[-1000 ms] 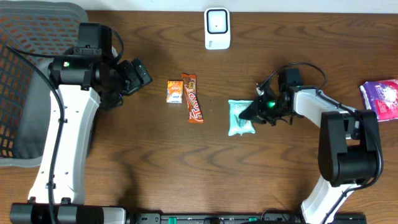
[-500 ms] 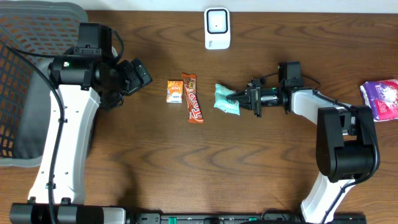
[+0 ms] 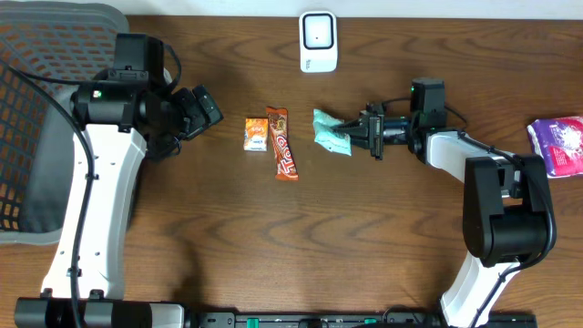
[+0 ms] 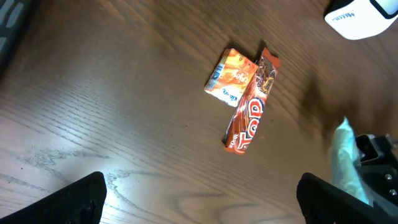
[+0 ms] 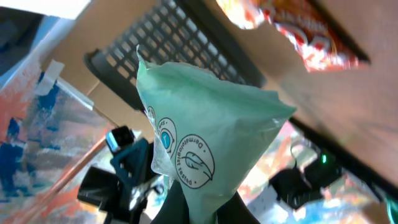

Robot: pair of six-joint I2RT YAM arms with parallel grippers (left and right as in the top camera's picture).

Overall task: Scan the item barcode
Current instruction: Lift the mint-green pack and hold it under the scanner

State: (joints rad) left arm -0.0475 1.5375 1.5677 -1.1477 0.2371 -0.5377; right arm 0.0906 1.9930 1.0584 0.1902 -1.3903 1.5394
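Soft, even indoor light; crisp from above, softer at the wrists.
The overhead view is sharp and evenly lit, with only faint shadows on the dark wooden tabletop [image 3: 228,237]. In the left wrist view a pale sheen lies on the grain at lower left, and the white scanner [image 4: 364,15] is nearly washed out. In the right wrist view the mint-green packet [image 5: 211,149] is sharp, its background blurred.

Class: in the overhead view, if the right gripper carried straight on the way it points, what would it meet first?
The right gripper, shut on the teal packet, points at the red candy bar, so that likely comes first. Height is unclear; it might pass over.
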